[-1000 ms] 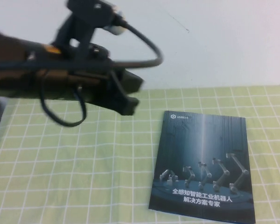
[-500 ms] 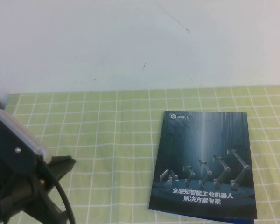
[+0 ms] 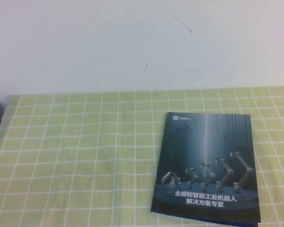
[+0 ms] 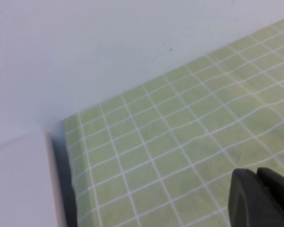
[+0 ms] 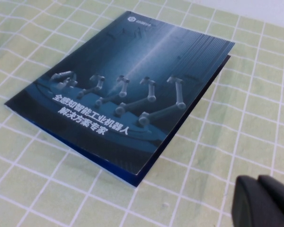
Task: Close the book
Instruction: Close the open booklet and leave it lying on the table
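A dark blue book (image 3: 206, 166) with robot arms and white Chinese lettering on its cover lies closed and flat on the green checked cloth (image 3: 85, 156), right of centre. The right wrist view shows the same book (image 5: 128, 90) face up. Neither arm appears in the high view. My left gripper (image 4: 256, 176) is shut, hovering over bare cloth at the cloth's near left side. My right gripper (image 5: 257, 182) is shut with nothing in it, over the cloth beside the book and apart from it.
The green cloth ends at a white wall (image 3: 132, 42) behind. At the left the cloth's edge (image 4: 68, 165) drops beside a white surface (image 4: 19, 184).
The left arm, which stretched over the table's left half a second ago, has drawn back toward the near left and left the high view. The book has not moved.
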Robot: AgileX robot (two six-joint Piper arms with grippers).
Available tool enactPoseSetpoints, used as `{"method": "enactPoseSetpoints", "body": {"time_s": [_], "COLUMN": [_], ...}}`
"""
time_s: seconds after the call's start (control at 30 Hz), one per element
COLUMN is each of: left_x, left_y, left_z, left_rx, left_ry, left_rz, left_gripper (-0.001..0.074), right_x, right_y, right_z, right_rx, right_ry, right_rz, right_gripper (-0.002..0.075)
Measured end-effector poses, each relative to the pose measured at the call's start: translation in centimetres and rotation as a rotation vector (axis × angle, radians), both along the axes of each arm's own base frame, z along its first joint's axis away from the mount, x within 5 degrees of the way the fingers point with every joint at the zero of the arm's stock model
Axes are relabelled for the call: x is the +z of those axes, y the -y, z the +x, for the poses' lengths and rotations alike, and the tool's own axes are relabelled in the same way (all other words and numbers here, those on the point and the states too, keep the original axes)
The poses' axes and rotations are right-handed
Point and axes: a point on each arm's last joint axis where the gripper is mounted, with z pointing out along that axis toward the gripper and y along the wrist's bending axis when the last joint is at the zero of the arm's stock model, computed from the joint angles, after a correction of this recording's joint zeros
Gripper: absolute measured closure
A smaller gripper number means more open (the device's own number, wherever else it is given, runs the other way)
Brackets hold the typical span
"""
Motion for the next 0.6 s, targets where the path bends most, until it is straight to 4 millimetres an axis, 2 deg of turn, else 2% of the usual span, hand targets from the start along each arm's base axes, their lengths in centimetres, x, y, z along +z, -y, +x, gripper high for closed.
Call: {"method": "enactPoseSetpoints", "body": {"time_s": [0.2, 0.27, 0.6], "left_x": [-5.2, -6.2, -6.7], "left_y": [-0.9, -1.0, -1.2], "left_z": [-1.9, -2.2, -2.4], "left_rx": [0.099, 0.112, 0.156], "left_ry": [0.025, 0.026, -0.024], "left_rz": [-0.004, -0.028, -0.148], "left_gripper": [0.0739, 0.0739, 0.0739], "right_x": [0.0, 0.0, 0.0], "right_y": [0.0, 0.0, 0.0], "right_z": [0.0, 0.0, 0.0], "right_rx": [0.0, 0.0, 0.0], "right_ry": [-0.001, -0.001, -0.001], "right_rz": [0.002, 0.002, 0.002], "right_gripper": [0.0729, 0.0729, 0.0729]}}
